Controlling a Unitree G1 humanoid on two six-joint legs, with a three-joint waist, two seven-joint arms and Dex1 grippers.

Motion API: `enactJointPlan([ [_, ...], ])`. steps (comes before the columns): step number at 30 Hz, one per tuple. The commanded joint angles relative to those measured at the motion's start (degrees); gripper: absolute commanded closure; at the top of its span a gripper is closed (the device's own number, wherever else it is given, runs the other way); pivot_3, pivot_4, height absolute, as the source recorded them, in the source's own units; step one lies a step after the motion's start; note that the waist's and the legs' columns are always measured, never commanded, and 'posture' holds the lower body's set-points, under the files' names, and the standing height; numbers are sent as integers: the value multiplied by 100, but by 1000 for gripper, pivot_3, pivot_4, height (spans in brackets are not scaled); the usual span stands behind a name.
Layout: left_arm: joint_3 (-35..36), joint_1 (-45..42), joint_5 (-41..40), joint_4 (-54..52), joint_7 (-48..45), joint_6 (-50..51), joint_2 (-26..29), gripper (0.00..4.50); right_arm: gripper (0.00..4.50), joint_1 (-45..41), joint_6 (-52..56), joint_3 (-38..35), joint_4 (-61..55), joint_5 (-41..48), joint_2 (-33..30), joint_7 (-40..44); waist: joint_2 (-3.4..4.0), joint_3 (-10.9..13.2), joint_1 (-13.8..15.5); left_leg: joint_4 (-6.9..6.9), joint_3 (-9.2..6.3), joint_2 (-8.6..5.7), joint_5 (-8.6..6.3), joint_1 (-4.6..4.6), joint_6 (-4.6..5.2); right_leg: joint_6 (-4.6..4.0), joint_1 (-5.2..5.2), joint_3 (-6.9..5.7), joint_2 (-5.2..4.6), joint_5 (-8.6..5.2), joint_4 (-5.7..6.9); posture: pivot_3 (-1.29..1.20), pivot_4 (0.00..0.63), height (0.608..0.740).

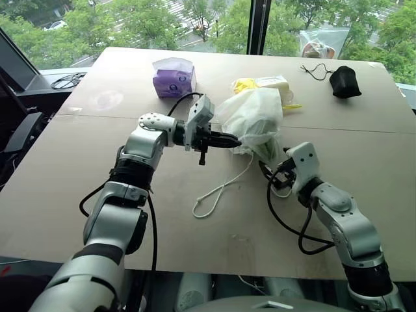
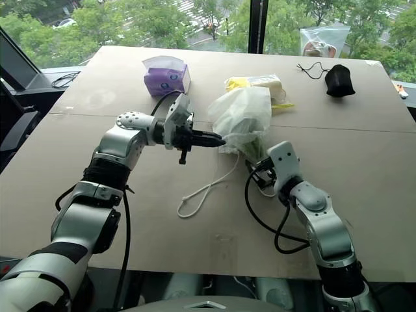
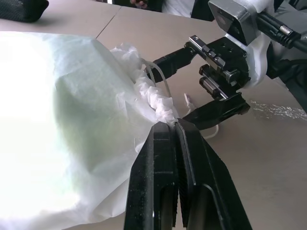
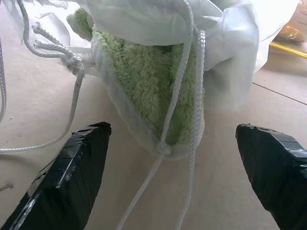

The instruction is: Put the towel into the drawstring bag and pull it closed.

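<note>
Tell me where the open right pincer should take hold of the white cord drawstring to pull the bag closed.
Probably the two strands of the white cord drawstring hanging across the mouth of the translucent milky-white plastic bag, over the pale green fluffy towel. They run between the right pincer fingers already, so come straight in. The left pincer pinches the gathered rim opposite.

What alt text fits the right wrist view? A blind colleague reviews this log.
The pale green towel shows through the drawstring bag's still-open mouth, white cords trailing across the table, with the open right gripper in front.
</note>
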Motion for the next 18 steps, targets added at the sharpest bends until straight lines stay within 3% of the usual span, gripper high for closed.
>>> enactJointPlan([
  [1, 178, -174, 6, 18, -120, -125, 47, 4480, 32, -285, -426, -185, 58, -181, -125, -81, 0, 0, -1, 0, 1, 0, 0, 0, 0, 0, 0, 0, -1, 0, 0, 0, 150, 740],
  [3, 194, -149, -13, -51, -93, -14, 30, 4480, 32, -461, -861, -30, 353, -451, -267, -67, 0, 0, -3, 0, 0, 0, 0, 0, 0, 0, 0, -1, 0, 0, 1, 0, 150, 740],
  [9, 87, 115, -10, -431, -95, 134, -33, 4480, 32, -965, -1545, 87, 1294, -503, 261, -224, 1, 1, -24, -1, -8, 0, 0, 3, -1, -1, -1, 1, 10, 0, 3, 0, 150, 740],
  [18, 8, 454, -124, -1011, -207, 602, -12, 4480, 32, -1202, -2058, -121, 1729, -302, 832, -456, 1, 1, -10, -1, -8, 6, 1, -2, -1, 0, -2, 2, 0, 0, 1, 0, 150, 740],
])
